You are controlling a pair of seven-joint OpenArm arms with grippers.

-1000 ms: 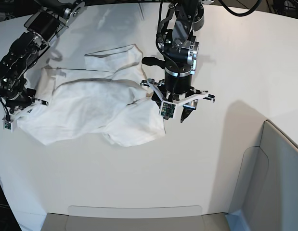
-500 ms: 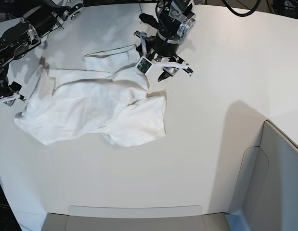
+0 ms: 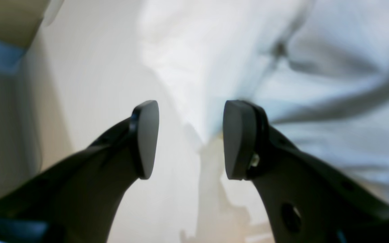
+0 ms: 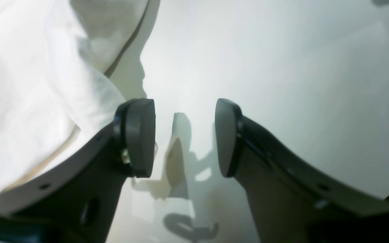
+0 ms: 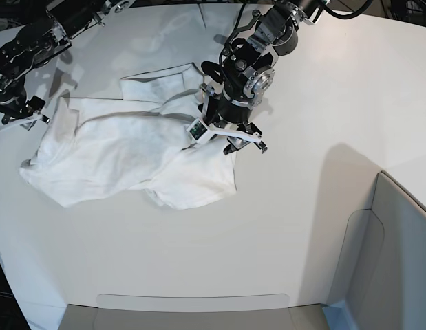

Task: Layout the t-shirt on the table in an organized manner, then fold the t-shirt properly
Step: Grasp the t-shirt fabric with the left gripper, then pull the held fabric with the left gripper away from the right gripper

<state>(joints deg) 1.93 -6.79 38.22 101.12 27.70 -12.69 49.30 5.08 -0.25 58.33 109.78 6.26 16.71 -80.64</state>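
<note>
Both tools now hover open beside t-shirt (image 5: pixel 123 151)

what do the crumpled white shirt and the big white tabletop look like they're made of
The crumpled white t-shirt looks like soft matte woven or knit fabric, probably cotton: it creases, bunches and folds over itself. The large white table looks like a hard, smooth board, perhaps laminate or painted: flat, seamless, with a faint sheen and crisp arm shadows. Its exact material is unclear.
</note>
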